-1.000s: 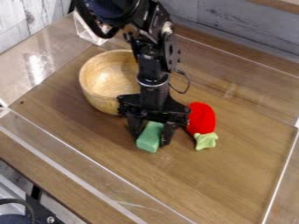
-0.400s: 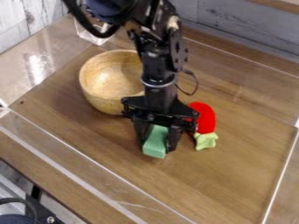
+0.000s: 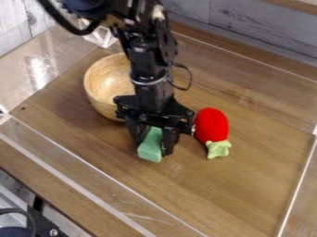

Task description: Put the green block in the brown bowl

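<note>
I see my gripper (image 3: 154,139) pointing straight down over the wooden table (image 3: 247,194), its black jaws pinching the green block (image 3: 152,146) between them. The block hangs tilted, its lower end close to the tabletop; I cannot tell whether it touches the wood. The brown bowl (image 3: 109,85) sits just to the far left of the gripper, partly hidden behind the arm, and its hollow looks empty where I can see it. To the right of the block, near but apart, lies a red strawberry toy (image 3: 213,124) with a pale green stem.
</note>
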Robot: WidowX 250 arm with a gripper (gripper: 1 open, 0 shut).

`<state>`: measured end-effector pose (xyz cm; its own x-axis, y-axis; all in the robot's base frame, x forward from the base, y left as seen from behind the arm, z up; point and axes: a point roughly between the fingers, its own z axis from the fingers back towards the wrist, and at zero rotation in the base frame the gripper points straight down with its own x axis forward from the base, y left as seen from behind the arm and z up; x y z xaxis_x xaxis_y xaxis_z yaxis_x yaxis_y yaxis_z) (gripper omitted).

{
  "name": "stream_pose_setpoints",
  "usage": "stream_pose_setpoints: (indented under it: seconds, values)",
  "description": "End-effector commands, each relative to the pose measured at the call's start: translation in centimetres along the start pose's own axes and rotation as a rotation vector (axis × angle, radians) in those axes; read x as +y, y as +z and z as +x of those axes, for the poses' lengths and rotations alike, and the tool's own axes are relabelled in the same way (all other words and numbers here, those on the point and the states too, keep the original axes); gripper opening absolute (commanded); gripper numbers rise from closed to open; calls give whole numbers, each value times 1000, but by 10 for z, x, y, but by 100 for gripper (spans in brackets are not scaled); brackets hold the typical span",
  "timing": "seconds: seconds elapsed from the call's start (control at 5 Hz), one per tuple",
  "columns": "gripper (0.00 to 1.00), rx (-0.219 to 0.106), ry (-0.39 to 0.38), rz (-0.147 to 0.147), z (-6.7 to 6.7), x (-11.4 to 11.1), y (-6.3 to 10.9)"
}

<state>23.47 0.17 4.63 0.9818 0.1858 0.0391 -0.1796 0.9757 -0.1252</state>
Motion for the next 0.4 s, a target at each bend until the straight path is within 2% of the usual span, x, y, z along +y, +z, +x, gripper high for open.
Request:
stream_pose_setpoints:
  seconds: [0.0, 0.2]
  values:
    - [0, -46, -40, -2, 0, -12, 11]
    - [0, -42, -63, -4, 8, -13, 2]
